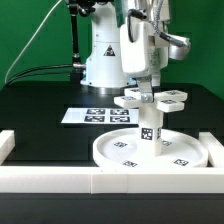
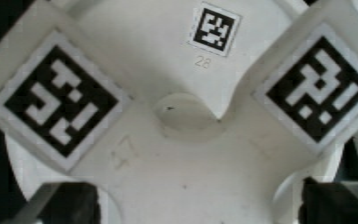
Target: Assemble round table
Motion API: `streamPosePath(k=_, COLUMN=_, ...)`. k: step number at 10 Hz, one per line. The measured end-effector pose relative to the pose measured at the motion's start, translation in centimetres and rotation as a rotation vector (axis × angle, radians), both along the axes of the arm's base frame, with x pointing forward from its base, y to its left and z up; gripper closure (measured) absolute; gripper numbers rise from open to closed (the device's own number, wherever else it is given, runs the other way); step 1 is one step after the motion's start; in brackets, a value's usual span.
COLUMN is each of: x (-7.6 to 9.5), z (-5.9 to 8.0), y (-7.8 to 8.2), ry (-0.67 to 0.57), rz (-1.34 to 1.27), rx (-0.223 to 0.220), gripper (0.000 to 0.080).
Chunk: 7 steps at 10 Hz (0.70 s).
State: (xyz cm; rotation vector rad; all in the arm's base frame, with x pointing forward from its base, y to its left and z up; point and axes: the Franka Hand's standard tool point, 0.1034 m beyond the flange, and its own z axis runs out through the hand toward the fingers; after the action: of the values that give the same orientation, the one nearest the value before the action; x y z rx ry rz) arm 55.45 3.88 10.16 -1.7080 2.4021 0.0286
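The large flat disc (image 1: 120, 152) lies on the table near the front rail. The short cylinder leg (image 1: 148, 128) stands upright on it. The cross-shaped piece (image 1: 170, 98) sits on top of the leg, its tagged arms spread out level. My gripper (image 1: 150, 90) comes straight down onto the middle of the cross. In the wrist view the cross-shaped piece (image 2: 176, 110) fills the picture, with two tagged arms slanting out. My black fingers (image 2: 60, 205) stand on either side of its body. The gripper (image 2: 202, 205) is part open around it.
The marker board (image 1: 95, 115) lies flat behind the disc, toward the exterior view's left. A white rail (image 1: 110, 183) runs along the front, with raised ends at both sides. The robot's base (image 1: 105, 60) stands behind.
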Motion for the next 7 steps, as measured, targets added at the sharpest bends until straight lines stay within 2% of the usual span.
streamPosePath(k=1, x=0.0, z=0.0, y=0.0, ry=-0.001, rz=0.006, rx=0.000, gripper=0.0176)
streamPosePath(k=3, x=0.3, z=1.6, y=0.2, ry=-0.029, rz=0.038, rx=0.019, gripper=0.0155)
streamPosePath(k=6, x=0.2, z=1.2, y=0.3, ry=-0.031, rz=0.081, rx=0.012, gripper=0.0151)
streamPosePath(k=7, x=0.2, z=1.1, y=0.4, ry=-0.040, rz=0.205, rx=-0.007, gripper=0.0151)
